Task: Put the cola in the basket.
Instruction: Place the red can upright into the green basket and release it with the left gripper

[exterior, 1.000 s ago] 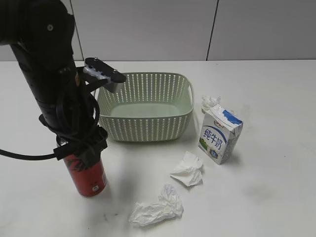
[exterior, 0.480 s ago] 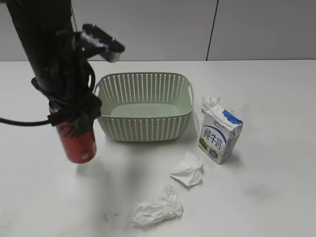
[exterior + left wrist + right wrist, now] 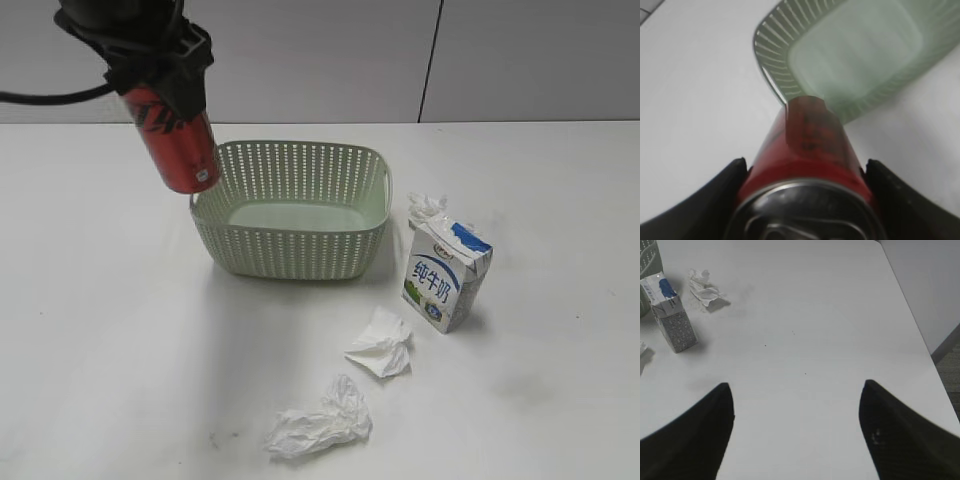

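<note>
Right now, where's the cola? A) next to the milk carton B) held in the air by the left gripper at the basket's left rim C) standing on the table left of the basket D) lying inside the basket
B: the left gripper grips the cola, tilted and off the table, its lower end at the left rim of the basket; the left wrist view shows the basket floor bare.

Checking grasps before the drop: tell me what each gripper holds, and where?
Left gripper is shut on the cola, clamped at its upper end. Right gripper holds nothing.
</note>
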